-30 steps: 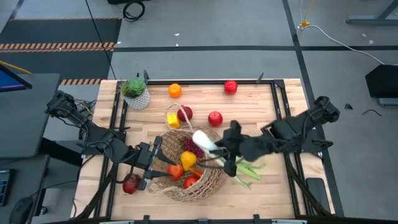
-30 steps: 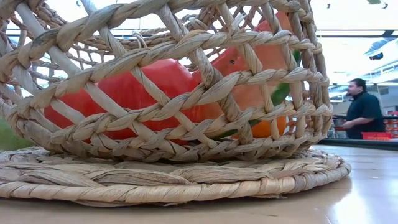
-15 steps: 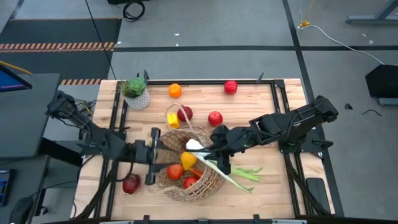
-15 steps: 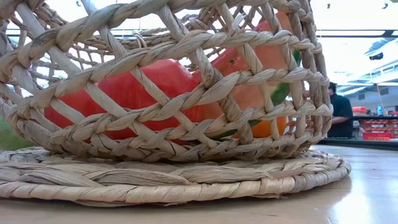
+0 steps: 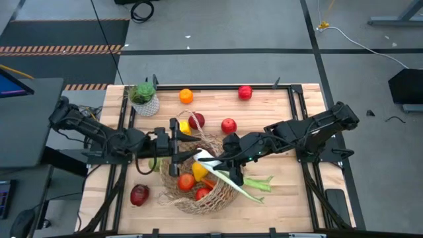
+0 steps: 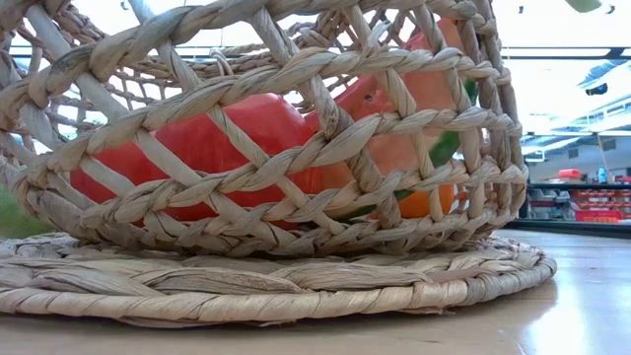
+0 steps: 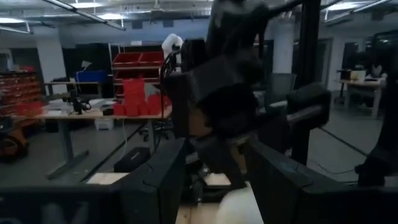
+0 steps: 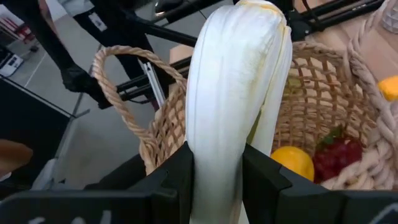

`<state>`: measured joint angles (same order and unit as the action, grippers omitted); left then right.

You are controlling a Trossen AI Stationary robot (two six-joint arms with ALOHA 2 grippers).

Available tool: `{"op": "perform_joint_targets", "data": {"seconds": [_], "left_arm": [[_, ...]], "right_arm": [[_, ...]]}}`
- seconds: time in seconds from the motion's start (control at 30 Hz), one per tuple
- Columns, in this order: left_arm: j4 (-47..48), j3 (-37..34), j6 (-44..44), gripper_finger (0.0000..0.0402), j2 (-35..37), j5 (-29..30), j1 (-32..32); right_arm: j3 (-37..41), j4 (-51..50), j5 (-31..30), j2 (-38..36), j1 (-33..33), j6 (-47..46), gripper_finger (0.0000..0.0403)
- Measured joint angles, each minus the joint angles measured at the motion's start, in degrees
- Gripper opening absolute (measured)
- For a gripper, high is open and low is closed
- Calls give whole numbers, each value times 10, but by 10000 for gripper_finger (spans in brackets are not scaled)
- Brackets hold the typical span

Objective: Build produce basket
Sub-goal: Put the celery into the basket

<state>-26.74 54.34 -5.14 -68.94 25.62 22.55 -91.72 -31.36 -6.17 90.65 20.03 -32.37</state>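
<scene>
The wicker basket [image 5: 208, 192] stands on the table near its front edge and fills the low view [image 6: 296, 148]. Red, orange and yellow produce [image 5: 193, 177] lies in it. My right gripper [image 5: 227, 162] is shut on a long leek [image 5: 241, 188], whose white end [image 5: 203, 156] reaches over the basket [image 8: 323, 93] while its green leaves [image 5: 263, 181] trail toward the table's right. My left gripper [image 5: 185, 147] hovers at the basket's far-left rim. In the left wrist view it [image 7: 214, 180] stands open, with the leek's white end showing between its fingers, facing the right arm. My right gripper pinches the leek's white stalk [image 8: 217, 137] between its two fingers [image 8: 177, 171]. The fingers come from the table's right, slanting down. The white end juts out past the fingertips over the basket's opening, and the green end hangs back behind the gripper.
Loose on the table are a red apple [image 5: 139, 195] near the front left, two apples [image 5: 229, 125] [image 5: 196, 121] and a yellow piece [image 5: 184, 128] by the basket's loop handle [image 8: 118, 81], and an orange [image 5: 186, 96] and an apple [image 5: 245, 92] at the back. A potted plant [image 5: 144, 98] stands far left.
My left gripper has risen and swung from the basket's near-left side, by the loose apple, toward the far edge to its far-left rim, tipping up to about level. My right gripper has carried the leek leftward and lower, over the basket.
</scene>
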Motion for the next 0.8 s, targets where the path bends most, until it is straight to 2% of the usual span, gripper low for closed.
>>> {"op": "perform_joint_targets", "data": {"seconds": [0.2, 0.37, 0.6, 0.8], "left_arm": [[3, 52, -2, 172, -37, -41, -10], [89, 74, 32, 172, -73, -45, -9], [135, 75, 54, 172, -83, 10, -2], [215, 75, 129, 172, -81, 25, 10]], "right_arm": [[0, -7, 6, 26, -9, -4, 114], [0, 17, 9, 32, -12, 15, 119], [-13, 22, 11, 26, -5, 48, 161], [-15, 16, 9, 26, 0, 57, 206]]}}
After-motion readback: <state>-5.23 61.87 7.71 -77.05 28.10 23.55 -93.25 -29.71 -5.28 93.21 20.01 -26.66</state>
